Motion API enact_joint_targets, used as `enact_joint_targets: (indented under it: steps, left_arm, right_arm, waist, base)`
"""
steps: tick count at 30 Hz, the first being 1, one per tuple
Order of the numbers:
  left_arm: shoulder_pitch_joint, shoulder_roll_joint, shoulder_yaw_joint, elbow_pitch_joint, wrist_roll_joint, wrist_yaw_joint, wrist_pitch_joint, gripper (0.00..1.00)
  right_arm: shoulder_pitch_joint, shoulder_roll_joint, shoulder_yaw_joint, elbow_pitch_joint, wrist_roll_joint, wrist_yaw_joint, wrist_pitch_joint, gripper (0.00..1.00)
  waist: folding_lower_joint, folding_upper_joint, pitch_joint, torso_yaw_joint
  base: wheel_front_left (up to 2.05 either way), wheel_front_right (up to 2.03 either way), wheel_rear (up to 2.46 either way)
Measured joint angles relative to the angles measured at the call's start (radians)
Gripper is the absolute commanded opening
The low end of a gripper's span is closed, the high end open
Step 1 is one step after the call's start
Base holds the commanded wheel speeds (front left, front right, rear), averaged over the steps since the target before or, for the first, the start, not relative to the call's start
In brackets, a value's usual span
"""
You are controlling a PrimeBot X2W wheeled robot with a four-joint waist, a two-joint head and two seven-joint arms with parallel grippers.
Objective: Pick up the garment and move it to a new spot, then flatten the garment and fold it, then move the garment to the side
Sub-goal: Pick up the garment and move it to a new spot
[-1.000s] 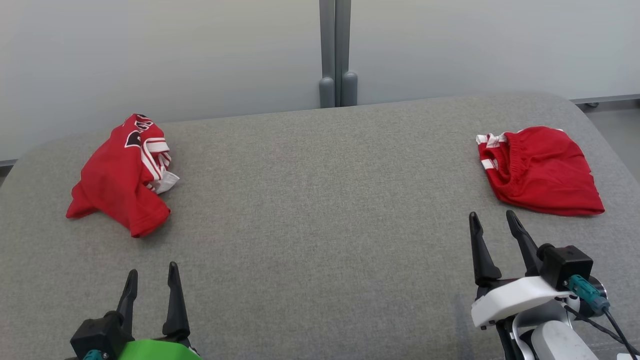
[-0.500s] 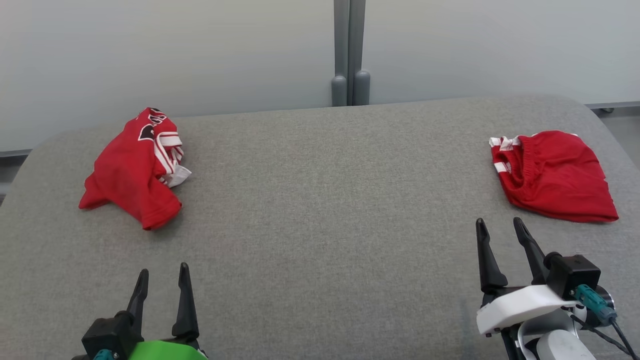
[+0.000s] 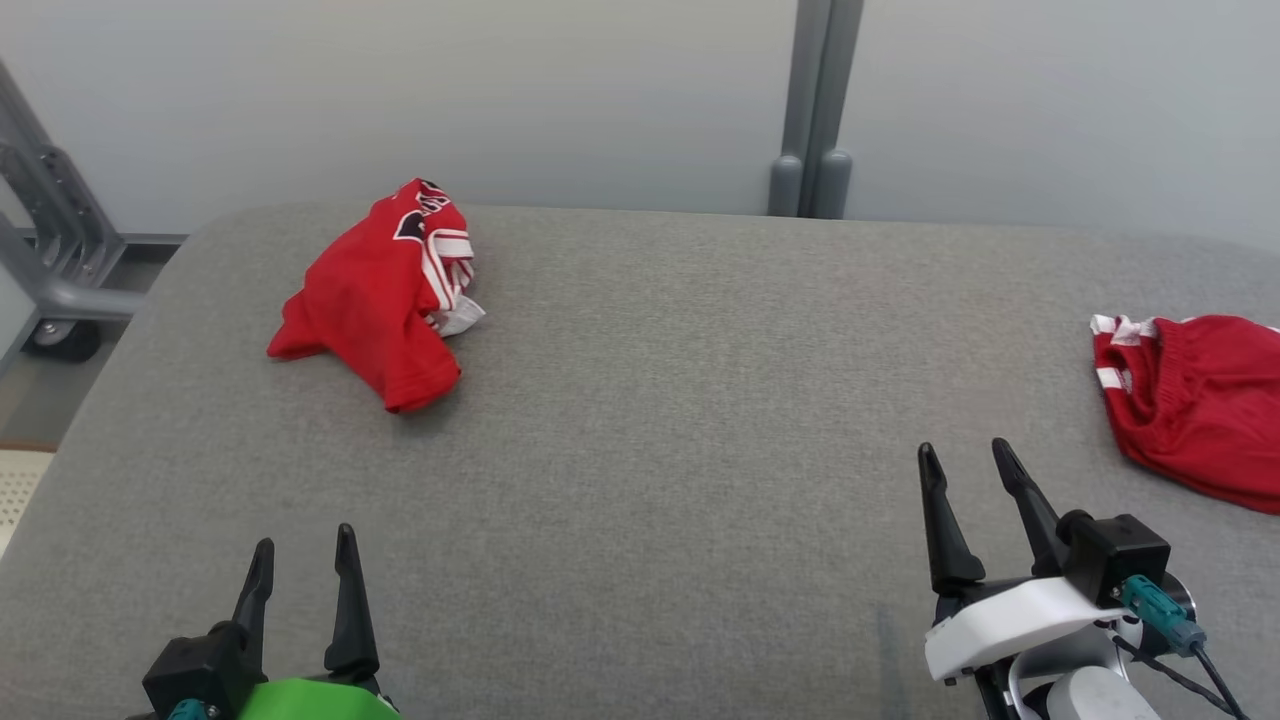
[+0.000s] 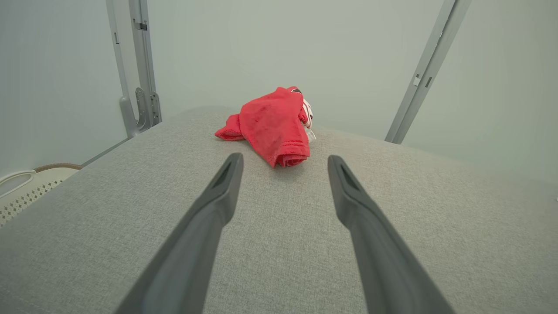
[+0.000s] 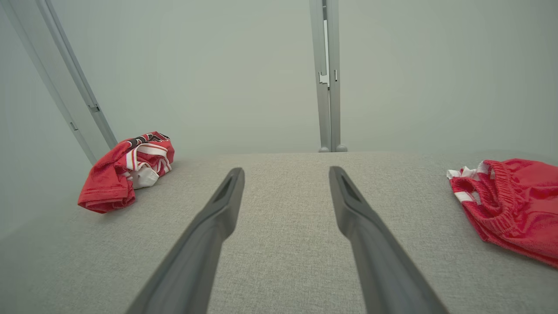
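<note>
Garment, red with white stripes and a dark print: bunched in a heap at the far left corner of the table, touched by neither gripper. Left gripper: hovers low near the front edge, well short of the heap, fingers spread and empty, aimed at it. Right gripper: likewise spread, empty, near a second red garment at the right edge. Pale wall panels and grey posts behind.

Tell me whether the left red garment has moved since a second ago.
No. The left red garment and the grey post slid rightward together in the head view: the camera turned, not the cloth.
</note>
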Motion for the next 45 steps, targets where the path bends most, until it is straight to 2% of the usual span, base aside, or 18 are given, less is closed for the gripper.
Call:
enact_joint_targets:
  steps: [7,13,19,25,30,35,39,43,45]
  left_arm:
    - [0.0,0.0,-0.004,-0.007,0.011,0.0,0.0,1.0]
    - [0.0,0.0,-0.052,-0.014,0.02,0.0,0.011,1.0]
    - [0.0,0.001,-0.014,-0.022,0.02,0.0,0.011,1.0]
    - [-0.001,0.001,-0.01,-0.031,0.022,0.0,0.019,1.0]
    - [-0.041,0.006,-0.047,-0.045,0.055,0.0,0.041,1.0]
    - [-0.201,0.05,-0.069,-0.057,0.1,-0.011,0.088,1.0]
    - [-0.35,0.064,-0.071,-0.055,0.116,-0.02,0.149,1.0]
    - [-0.513,0.076,-0.049,0.014,0.11,-0.022,0.262,1.0]
    - [-0.57,0.093,-0.041,0.034,0.083,-0.051,0.317,1.0]
  right_arm:
    - [0.0,0.014,0.012,0.0,0.0,0.001,0.0,1.0]
    - [0.011,0.016,-0.017,-0.001,0.0,0.0,0.0,1.0]
    - [0.01,0.023,0.013,-0.001,-0.005,0.0,0.0,1.0]
    - [0.01,0.022,0.011,-0.001,-0.016,0.0,0.0,1.0]
    - [0.01,0.015,-0.006,-0.012,-0.031,0.0,0.007,1.0]
    - [0.006,-0.007,-0.017,-0.034,-0.055,0.0,0.02,1.0]
    - [-0.017,-0.023,-0.026,-0.061,-0.07,0.0,0.037,1.0]
    - [-0.044,-0.042,-0.027,-0.095,-0.099,0.0,0.062,1.0]
    - [-0.053,-0.052,-0.028,-0.116,-0.11,0.0,0.07,1.0]
  waist:
    - [0.0,0.0,-0.002,0.089]
    - [0.0,0.0,-0.003,0.168]
    - [0.0,0.0,0.004,0.219]
    - [0.0,0.0,0.015,0.198]
    - [0.0,0.0,0.032,0.174]
    - [0.0,0.0,0.062,0.151]
    - [0.0,0.0,0.091,0.128]
    - [0.0,0.0,0.131,0.089]
    - [0.0,0.0,0.15,0.07]
  base:
    - [0.0,0.0,0.0]
    - [0.0,0.0,0.0]
    - [0.0,0.0,0.0]
    - [0.0,0.0,0.0]
    - [0.0,0.0,0.0]
    - [0.0,0.0,0.0]
    - [0.0,0.0,0.0]
    - [0.0,0.0,0.0]
    - [0.0,0.0,0.0]
